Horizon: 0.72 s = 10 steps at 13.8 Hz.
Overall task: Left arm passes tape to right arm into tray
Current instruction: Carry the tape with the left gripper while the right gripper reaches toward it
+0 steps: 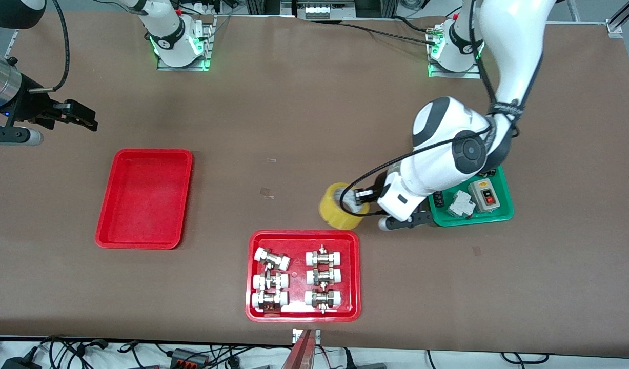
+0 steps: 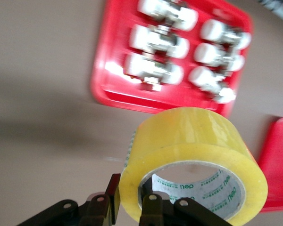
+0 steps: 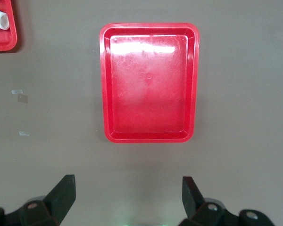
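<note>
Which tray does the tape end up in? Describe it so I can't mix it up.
Start at the right arm's end of the table, where the right end effector hangs open. The tray lies on the table nearer the front camera than that: plain glossy red, nothing inside. The other red tray holds white-capped metal fittings; the third is green.

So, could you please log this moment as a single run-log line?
left gripper: shut on tape, beside fittings tray | right gripper: open, waiting over table | red tray: no tape in it
</note>
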Motion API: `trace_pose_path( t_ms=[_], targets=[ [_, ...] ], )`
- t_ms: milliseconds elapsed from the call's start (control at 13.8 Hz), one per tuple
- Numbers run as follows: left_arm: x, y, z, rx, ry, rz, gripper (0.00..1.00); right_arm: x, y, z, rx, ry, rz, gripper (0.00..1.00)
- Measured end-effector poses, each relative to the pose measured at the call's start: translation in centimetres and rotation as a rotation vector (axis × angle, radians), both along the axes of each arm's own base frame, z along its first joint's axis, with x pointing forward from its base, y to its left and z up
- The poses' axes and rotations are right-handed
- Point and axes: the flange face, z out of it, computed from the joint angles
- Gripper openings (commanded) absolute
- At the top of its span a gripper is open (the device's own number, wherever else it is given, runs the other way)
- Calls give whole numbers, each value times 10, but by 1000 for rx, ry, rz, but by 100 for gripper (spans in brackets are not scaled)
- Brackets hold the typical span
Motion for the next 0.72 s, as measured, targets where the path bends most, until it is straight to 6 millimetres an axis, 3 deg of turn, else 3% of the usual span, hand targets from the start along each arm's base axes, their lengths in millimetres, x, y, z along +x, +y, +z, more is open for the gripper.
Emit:
trace_pose_path(
  t_ms=[289, 506, 723],
  targets=[
    [-20, -72, -14, -172, -15, 82, 0, 0, 5, -3, 38, 13, 26, 100],
    [-42, -123, -12, -255, 26, 73, 0, 1, 16, -8, 159, 31, 59, 100],
    [-60, -154, -4, -276, 40, 59, 1, 11, 39, -26, 372, 57, 98, 100]
  ],
)
